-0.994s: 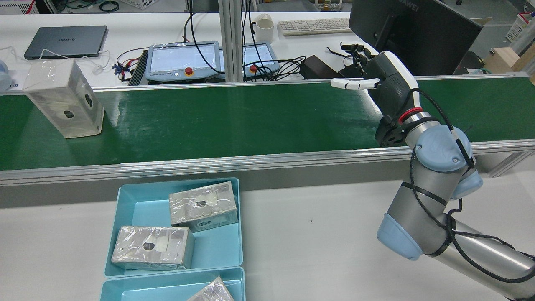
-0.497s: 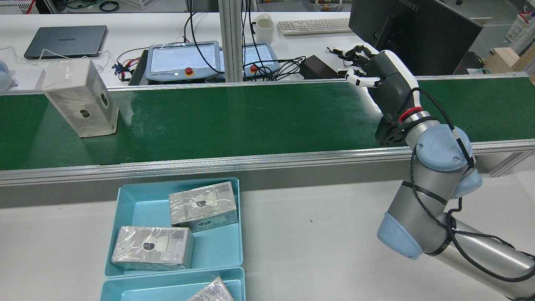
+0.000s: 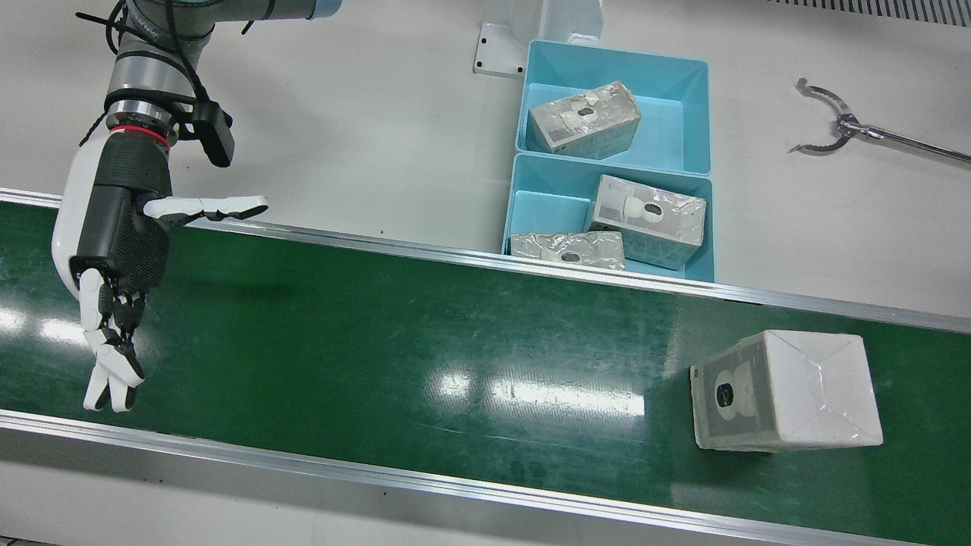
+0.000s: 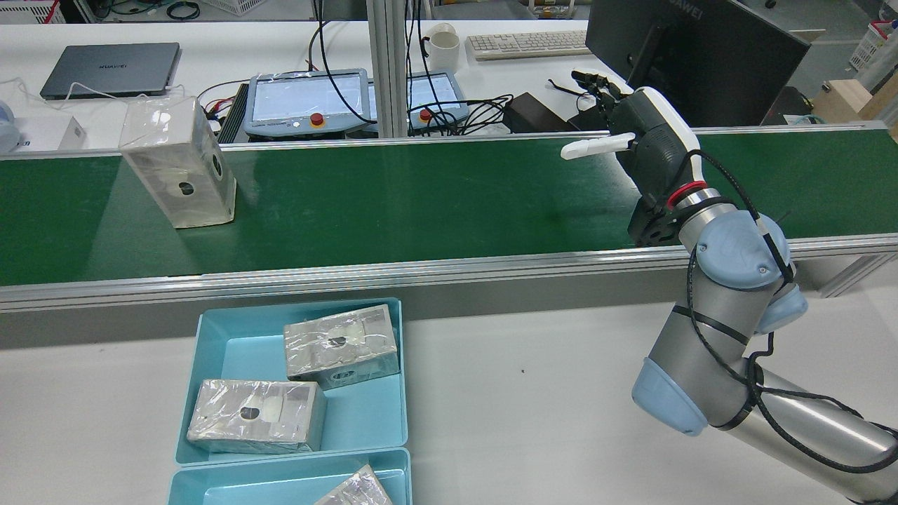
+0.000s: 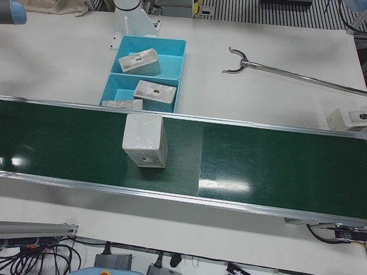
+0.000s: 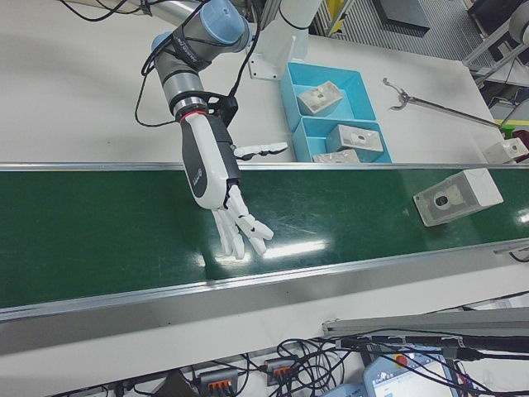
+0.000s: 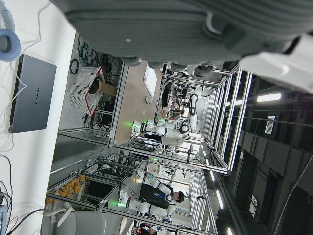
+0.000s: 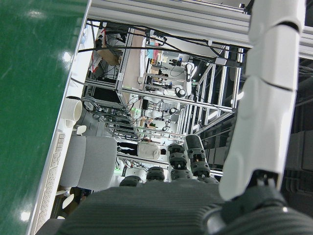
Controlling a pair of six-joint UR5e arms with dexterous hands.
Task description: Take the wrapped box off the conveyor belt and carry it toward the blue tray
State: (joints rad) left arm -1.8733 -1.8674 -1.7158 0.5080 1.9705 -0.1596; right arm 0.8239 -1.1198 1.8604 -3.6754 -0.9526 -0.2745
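Left hand (image 7: 195,24) underside across top; grey laptop (image 7: 32,93) on white table; lab racks behind.

White worktop (image 4: 533,393) under my reach, behind it a desk with closed laptop (image 4: 111,69), keyboard (image 4: 527,43), white mug (image 4: 443,48), dark monitor (image 4: 691,56), aluminium post (image 4: 383,66), cables trailing between them

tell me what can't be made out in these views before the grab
- Left hand: only a blurred underside at the left hand view's top edge; open or shut cannot be told.
- Third box in the near blue tray: cut off by the rear view's bottom edge.
- Print on the wrapped box: too small in every view.
- Right hand: open, nowhere near the box.
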